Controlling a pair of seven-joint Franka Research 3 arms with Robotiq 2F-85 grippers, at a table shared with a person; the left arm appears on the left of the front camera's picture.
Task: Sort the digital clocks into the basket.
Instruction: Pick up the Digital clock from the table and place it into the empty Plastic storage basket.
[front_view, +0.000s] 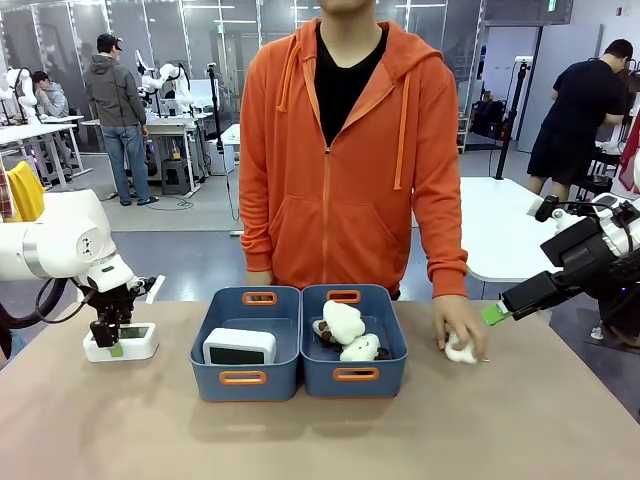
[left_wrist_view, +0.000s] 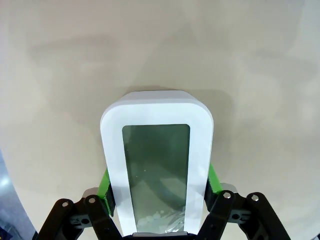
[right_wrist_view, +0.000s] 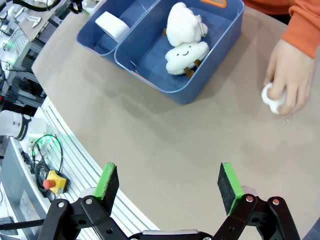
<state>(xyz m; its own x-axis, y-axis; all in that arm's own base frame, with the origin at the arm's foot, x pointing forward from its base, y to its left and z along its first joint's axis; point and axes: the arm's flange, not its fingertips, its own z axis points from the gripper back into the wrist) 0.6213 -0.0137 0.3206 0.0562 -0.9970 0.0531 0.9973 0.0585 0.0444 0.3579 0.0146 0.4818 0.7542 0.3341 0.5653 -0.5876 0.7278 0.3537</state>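
Note:
One digital clock (front_view: 121, 343), white with a grey screen, lies flat on the table at the left. My left gripper (front_view: 108, 340) comes down on it from above. In the left wrist view the green pads (left_wrist_view: 106, 186) press both long sides of the clock (left_wrist_view: 156, 160), so the left gripper (left_wrist_view: 160, 185) is shut on it. A second clock (front_view: 239, 346) stands in the left blue basket (front_view: 215, 385), seen too in the right wrist view as the clock (right_wrist_view: 112, 25). My right gripper (right_wrist_view: 170, 182) hangs open over the table's right side, holding nothing.
The right blue basket (front_view: 385, 300) holds two cream plush toys (front_view: 343, 322). A person in an orange hoodie stands at the far side, one hand (front_view: 458, 330) resting on another plush (front_view: 462, 351) right of the baskets. The near half of the table is bare.

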